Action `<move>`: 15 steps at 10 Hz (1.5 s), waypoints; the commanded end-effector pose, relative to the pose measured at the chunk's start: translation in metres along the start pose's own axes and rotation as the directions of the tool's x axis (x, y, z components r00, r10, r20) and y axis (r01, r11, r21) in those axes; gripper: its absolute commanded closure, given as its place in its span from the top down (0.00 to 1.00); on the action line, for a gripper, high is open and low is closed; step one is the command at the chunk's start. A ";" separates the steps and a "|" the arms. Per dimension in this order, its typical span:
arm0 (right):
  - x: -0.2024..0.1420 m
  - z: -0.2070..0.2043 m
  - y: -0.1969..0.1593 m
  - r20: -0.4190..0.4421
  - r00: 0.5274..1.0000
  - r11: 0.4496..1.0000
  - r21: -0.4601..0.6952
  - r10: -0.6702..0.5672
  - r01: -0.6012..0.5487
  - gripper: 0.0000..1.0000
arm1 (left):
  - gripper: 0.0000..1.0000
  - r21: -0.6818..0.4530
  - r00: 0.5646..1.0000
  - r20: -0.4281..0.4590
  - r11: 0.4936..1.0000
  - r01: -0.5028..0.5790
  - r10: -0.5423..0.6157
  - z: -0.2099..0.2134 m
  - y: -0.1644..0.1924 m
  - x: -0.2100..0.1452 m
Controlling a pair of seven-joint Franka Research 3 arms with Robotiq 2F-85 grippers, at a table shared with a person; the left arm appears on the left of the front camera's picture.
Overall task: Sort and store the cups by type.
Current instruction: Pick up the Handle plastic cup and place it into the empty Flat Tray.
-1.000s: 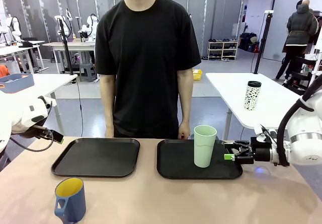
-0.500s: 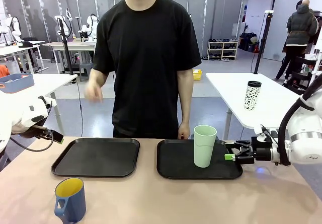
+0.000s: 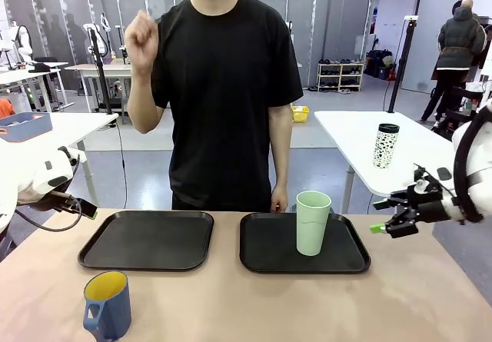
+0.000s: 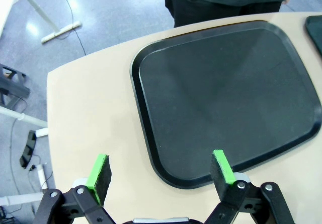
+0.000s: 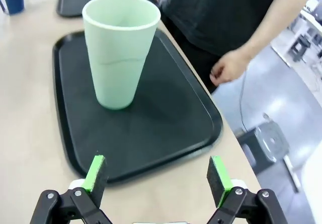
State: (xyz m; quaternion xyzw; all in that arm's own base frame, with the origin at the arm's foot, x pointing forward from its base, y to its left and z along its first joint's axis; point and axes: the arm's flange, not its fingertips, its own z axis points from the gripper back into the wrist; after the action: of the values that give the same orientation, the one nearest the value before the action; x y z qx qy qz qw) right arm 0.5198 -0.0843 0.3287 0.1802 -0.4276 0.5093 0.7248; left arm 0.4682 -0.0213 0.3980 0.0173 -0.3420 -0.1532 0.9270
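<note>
A tall mint-green tumbler (image 3: 312, 222) stands upright on the right black tray (image 3: 269, 259); the right wrist view shows the tumbler (image 5: 119, 50) on that tray (image 5: 151, 133). A blue mug (image 3: 107, 305) with a yellow inside sits near the table's front left, off the left tray (image 3: 146, 238). My right gripper (image 3: 382, 217) hangs open beyond the right tray's edge, apart from the tumbler; in its own view it (image 5: 156, 176) holds nothing. My left gripper (image 4: 161, 171) stands open beside the left tray.
A person stands at the far side, one hand (image 3: 141, 38) raised, the other hand (image 5: 227, 68) hanging by the table edge. A speckled tumbler with black lid (image 3: 386, 145) stands on a separate white table. Bare tabletop lies in front of the right tray.
My right gripper has drawn back to the right and slightly up, away from the tumbler and off the tray. The person's hand has risen from hip to shoulder height.
</note>
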 end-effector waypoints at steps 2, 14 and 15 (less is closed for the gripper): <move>0.031 0.019 0.044 -0.275 0.958 0.995 0.075 0.077 -0.059 1.00 | 1.00 0.003 1.000 0.002 1.000 -0.002 0.002 0.000 -0.001 0.002; 0.040 0.046 0.094 -0.466 0.847 0.964 0.186 0.258 -0.191 1.00 | 1.00 0.003 1.000 0.002 1.000 -0.002 0.002 0.000 -0.001 0.002; 0.040 0.046 0.094 -0.466 0.847 0.964 0.186 0.258 -0.191 1.00 | 1.00 0.003 1.000 0.002 1.000 -0.002 0.002 0.000 -0.001 0.002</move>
State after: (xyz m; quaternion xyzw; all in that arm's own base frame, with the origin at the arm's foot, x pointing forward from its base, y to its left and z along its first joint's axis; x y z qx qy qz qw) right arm 0.4170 -0.0539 0.3718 0.0468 -0.2141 0.6466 0.7307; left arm 0.4681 -0.0212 0.3979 0.0173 -0.3419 -0.1532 0.9270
